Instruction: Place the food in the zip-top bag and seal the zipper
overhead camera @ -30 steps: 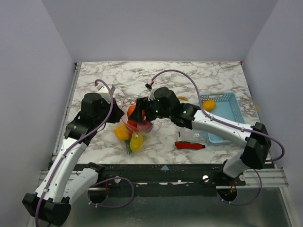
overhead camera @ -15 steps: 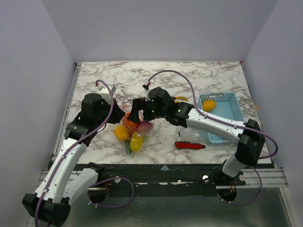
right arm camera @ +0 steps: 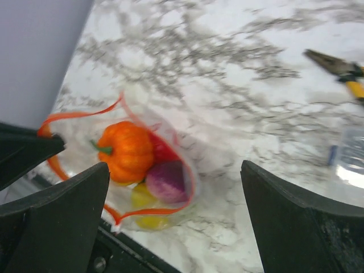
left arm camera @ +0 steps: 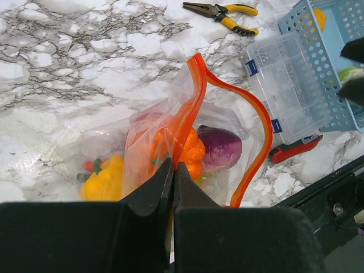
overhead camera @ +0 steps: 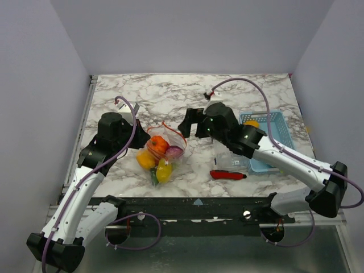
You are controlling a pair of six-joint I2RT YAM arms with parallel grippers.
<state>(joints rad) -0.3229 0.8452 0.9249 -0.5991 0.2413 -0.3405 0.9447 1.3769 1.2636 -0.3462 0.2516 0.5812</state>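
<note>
Ample bare marble beyond zipper rim

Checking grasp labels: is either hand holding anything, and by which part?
Left hand pinches the bag by its rim, at the orange zipper. Right hand is open, holding nothing.

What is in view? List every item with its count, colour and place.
zip-top bag: one, clear, left of table centre, mouth open
zipper: one, orange-red, bag rim
orange pumpkin: one, inside bag
purple bulb: one, inside bag, beside the pumpkin
yellow peppers: two, bag's near end
green piece: one, bag's near tip
basket: one, light blue, right side
orange piece: one, in basket
compartment box: one, clear, beside basket
knife: one, red handle, near box
pliers: one, yellow handles, beyond box
left pincer: shut on bag
right pincer: open, right of bag
</note>
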